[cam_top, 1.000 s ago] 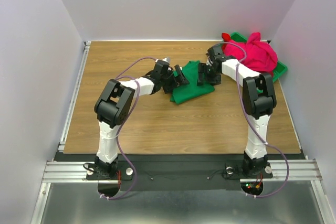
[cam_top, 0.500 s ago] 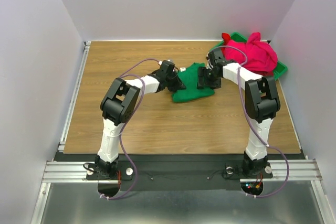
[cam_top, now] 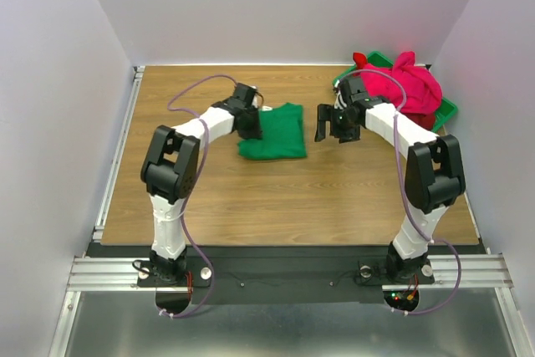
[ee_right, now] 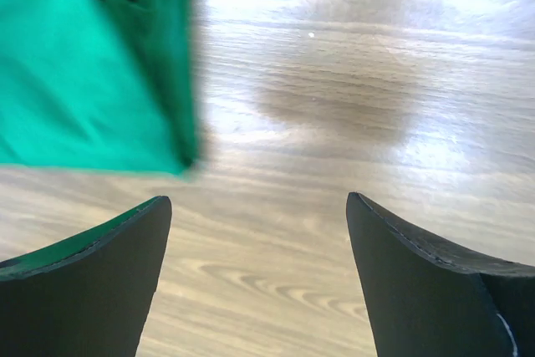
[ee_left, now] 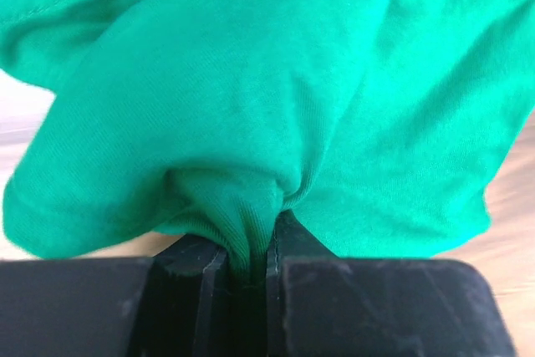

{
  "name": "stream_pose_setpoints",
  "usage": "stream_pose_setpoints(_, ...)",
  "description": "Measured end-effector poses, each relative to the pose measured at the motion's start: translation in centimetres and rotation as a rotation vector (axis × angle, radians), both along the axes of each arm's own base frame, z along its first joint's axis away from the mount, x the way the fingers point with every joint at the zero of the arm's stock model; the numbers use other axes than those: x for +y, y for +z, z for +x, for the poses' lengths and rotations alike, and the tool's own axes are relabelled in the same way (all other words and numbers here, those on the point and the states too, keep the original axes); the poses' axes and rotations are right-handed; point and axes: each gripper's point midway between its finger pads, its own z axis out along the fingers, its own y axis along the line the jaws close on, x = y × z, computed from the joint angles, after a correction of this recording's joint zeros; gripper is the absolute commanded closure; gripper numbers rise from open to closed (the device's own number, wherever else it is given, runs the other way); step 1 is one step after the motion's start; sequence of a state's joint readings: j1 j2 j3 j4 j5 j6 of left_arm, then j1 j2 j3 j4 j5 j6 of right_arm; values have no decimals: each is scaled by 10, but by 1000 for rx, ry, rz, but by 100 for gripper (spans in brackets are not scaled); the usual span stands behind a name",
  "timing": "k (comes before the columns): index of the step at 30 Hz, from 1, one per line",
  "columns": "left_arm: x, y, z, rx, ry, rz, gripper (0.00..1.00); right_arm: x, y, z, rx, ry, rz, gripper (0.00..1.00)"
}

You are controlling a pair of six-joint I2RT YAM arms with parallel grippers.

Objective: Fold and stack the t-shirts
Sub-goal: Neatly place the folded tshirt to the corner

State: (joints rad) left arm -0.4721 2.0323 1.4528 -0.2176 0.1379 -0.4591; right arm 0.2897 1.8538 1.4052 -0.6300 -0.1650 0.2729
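The green t-shirt lies folded and fairly flat on the wooden table, left of centre. My left gripper is at its left edge, shut on a bunched pinch of green fabric that sits between the fingers. My right gripper hovers open to the right of the shirt, apart from it, with bare wood between its fingertips. In the right wrist view the green t-shirt's corner shows at the upper left. The pink t-shirt is heaped at the back right, with a red bit of cloth beside it.
A green plastic bin holds the pink heap at the table's back right corner. White walls close in the table on the left, back and right. Wood table stretches toward the arm bases.
The left gripper closed on the green shirt and dragged it left, spreading it flatter. The right gripper opened wider, let the shirt go and rose.
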Motion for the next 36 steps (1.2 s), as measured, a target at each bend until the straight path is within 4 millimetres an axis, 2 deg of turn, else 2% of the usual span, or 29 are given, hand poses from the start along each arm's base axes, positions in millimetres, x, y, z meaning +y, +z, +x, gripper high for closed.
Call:
stream_pose_setpoints(1,21,4,2,-5,0,47,100,0,7,0,-15,0,5,8)
stream_pose_setpoints(6,91,19,3,-28,-2,238,100,1,38,-2,-74,-7,37,8)
stream_pose_setpoints(9,114,25,-3,-29,-12,298,100,4,44,-5,-79,-5,57,8)
stream_pose_setpoints(12,139,28,-10,-24,-14,349,100,4,42,-13,-60,-3,67,8)
stream_pose_setpoints(16,178,25,-13,-6,1,428,100,3,38,-27,-30,-1,77,8)
stream_pose_setpoints(20,215,21,-18,4,20,523,100,4,47,-38,-32,9,101,8)
stream_pose_setpoints(24,244,24,-21,4,60,568,100,6,54,-46,-42,22,125,8)
stream_pose_setpoints(31,289,42,-7,-60,117,614,100,8,56,-57,-35,43,149,9)
stream_pose_setpoints(34,296,46,-5,-65,103,634,100,9,57,-63,-28,54,163,8)
stream_pose_setpoints(36,303,50,5,-71,95,645,100,10,57,-66,-27,59,169,8)
